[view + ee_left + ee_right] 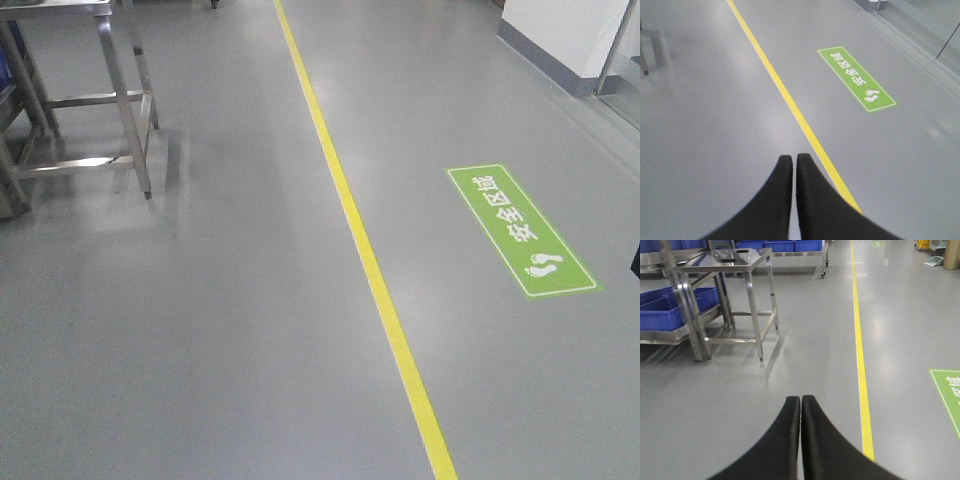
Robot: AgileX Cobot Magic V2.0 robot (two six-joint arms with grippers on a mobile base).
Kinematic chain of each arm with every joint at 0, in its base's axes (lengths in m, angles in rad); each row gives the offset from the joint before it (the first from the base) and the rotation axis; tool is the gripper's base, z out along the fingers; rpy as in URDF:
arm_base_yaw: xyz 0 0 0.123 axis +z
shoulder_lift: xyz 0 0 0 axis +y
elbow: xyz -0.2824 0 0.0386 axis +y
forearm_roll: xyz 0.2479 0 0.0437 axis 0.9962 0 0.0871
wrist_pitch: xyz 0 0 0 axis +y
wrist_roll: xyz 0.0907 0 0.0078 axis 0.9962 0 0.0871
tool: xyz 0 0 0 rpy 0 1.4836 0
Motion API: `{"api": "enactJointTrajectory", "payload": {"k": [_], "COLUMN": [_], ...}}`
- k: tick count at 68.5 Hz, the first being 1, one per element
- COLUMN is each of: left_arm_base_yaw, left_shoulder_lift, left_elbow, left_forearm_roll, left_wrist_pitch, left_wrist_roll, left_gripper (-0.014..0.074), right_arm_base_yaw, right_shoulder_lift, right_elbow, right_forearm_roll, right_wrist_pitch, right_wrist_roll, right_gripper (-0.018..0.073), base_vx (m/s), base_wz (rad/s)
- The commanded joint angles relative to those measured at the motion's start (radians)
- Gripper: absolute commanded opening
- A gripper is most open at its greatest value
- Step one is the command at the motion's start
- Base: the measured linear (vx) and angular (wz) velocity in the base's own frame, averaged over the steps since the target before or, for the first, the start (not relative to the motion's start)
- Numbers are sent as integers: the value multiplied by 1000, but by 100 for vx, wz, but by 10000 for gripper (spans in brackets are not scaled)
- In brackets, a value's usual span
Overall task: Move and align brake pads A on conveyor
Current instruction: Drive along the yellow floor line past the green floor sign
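Since neither the pads nor the conveyor shows in any view, I judge the task to be at its travelling stage, with no pad moved yet; the robot faces open grey floor. Left gripper [794,160] has its two fingers pressed together on nothing; right gripper [801,401] likewise, pressed together and empty. The next move, as I judge it, calls for the base to reach the belt and bring pads into sight before either claw spreads. Counted: pads, none; conveyors, none; grippers, two; one yellow line [355,230]; two green signs, one far off; one steel table [752,305] to the left, with dark shapes on its top too small to name; blue bins [660,315] beside it, several, not countable.
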State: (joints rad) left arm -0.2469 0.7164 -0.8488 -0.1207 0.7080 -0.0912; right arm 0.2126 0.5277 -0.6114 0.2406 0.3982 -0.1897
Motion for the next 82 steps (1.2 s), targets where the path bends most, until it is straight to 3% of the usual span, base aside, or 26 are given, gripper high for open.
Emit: {"api": "enactJointTrajectory", "payload": {"k": [1, 82], "left_arm_base_yaw": [-5, -5], "left_shoulder_lift": [-2, -2], "left_elbow": [-30, -30], "left_forearm_roll": [-7, -7], "left_wrist_pitch": [-63, -63], "left_wrist_roll": [0, 0], "left_gripper": [-6, -6], "right_arm_base_yaw": [-4, -4], "right_shoulder_lift": [5, 5], "right_elbow": [-25, -25], "right_forearm_roll": [1, 1], "right_wrist_pitch": [-69, -69], "right_wrist_roll": [-7, -7], "right_gripper": [-3, -3], "base_vx": [52, 51], "base_wz": [-12, -5]}}
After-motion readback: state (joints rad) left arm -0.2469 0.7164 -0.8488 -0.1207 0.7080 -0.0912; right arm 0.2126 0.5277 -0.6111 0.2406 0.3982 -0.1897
